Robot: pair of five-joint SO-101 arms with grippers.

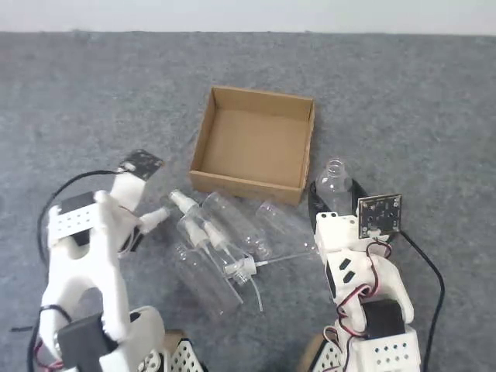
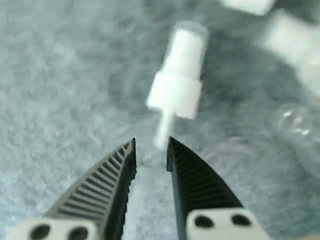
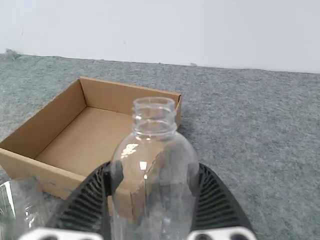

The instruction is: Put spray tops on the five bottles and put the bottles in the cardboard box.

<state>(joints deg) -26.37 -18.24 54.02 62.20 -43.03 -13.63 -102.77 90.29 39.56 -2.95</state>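
Clear plastic is what makes the heap of loose bottles (image 1: 213, 248) hard to read from the high view: they lie on their sides, overlapping, near the front of the cardboard box (image 1: 248, 186), and I cannot count them or tell which already wear white tops. A thin tube trails out of the heap towards the arms. The left gripper (image 2: 150, 147) hangs close over the grey worktop (image 1: 403, 108) just beside that heap, and its fingers (image 2: 197, 185) are part open at the thin stem of a white spray top (image 2: 177, 85). The view is blurred, so the stem between them is faint, though the spray top does not seem pinched there yet. The right gripper (image 3: 152, 172) has its fingers (image 3: 217, 200) clamped on either side of an upright, uncapped bottle (image 3: 154, 120). The bottle's base is cut off at the picture's edge, and its body hides the near corner of the box. From above, that bottle (image 1: 335, 180) stands just outside the box's front right corner, with the right arm's circuit board beside it. The box sits open with its bare floor showing, and a white wall (image 3: 200, 30) rises behind the worktop.
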